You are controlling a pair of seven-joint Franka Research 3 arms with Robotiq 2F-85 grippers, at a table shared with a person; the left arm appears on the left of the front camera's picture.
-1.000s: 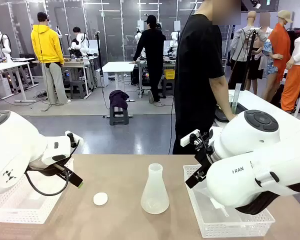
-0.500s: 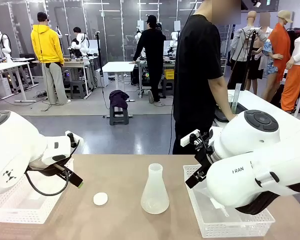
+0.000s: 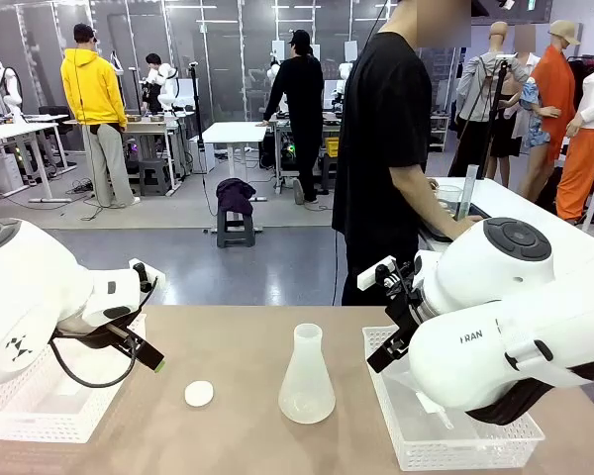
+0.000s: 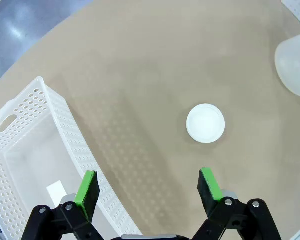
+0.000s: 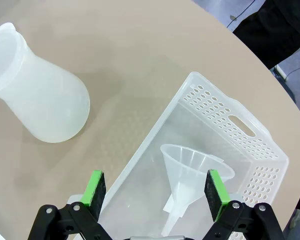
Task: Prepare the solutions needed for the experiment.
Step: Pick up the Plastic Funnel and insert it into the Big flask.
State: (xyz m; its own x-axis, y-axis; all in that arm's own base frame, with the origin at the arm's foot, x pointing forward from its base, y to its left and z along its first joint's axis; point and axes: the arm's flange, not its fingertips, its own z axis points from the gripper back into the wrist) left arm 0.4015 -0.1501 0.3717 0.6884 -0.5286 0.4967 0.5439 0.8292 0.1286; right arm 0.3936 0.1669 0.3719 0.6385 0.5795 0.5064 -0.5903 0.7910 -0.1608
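A frosted white conical flask (image 3: 307, 377) stands upright and uncapped at the table's middle; the right wrist view has the flask (image 5: 40, 100) at upper left. I cannot make out the solutions through its wall. A round white lid (image 3: 199, 394) lies flat to its left, and the left wrist view finds this lid (image 4: 205, 123) just beyond the fingers. My left gripper (image 4: 147, 180) hovers open over bare table between the lid and a basket. My right gripper (image 5: 155, 182) hangs open above a clear funnel (image 5: 190, 165). Both grippers hold nothing.
A white perforated basket (image 3: 40, 406) sits at front left, another basket (image 3: 455, 440) at front right holds the funnel. A person in black (image 3: 386, 148) stands beyond the far edge, hands at a side table (image 3: 515, 203) with a tall cylinder (image 3: 467, 193).
The person has shifted a little to the left at the side table. Both arms, the flask and the lid stay where they were.
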